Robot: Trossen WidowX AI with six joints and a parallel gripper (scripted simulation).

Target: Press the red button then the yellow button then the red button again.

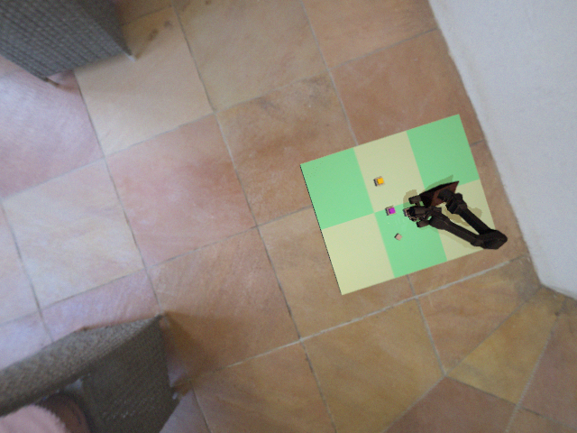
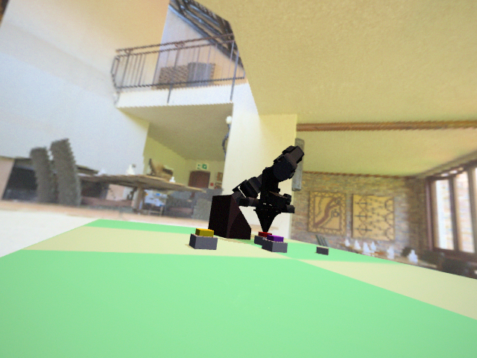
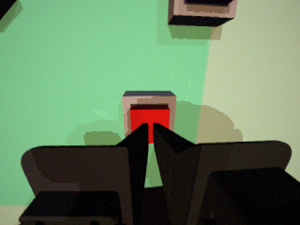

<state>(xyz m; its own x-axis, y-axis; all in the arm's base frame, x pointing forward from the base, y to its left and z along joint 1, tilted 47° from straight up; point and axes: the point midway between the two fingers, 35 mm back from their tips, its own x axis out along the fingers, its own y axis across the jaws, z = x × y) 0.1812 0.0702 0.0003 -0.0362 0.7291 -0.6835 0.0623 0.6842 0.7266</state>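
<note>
The red button [image 2: 263,233] [image 3: 150,114] sits in a grey housing on the mat, with its cap standing above the housing. In the top view the arm hides most of it. My gripper [image 2: 266,230] [image 3: 150,127] is shut and empty and points straight down, its tips right over the red cap. I cannot tell whether they touch it. The yellow button [image 1: 380,180] [image 2: 204,232] stands untouched, its cap raised, away from the gripper; it is out of the wrist view.
A purple button [image 1: 391,210] [image 2: 275,238] stands close beside the red one; its housing [image 3: 202,14] shows at the top of the wrist view. A small block [image 1: 398,236] [image 2: 322,250] lies on the mat on the purple button's other side from the yellow one. The arm's base [image 2: 227,217] is behind the buttons.
</note>
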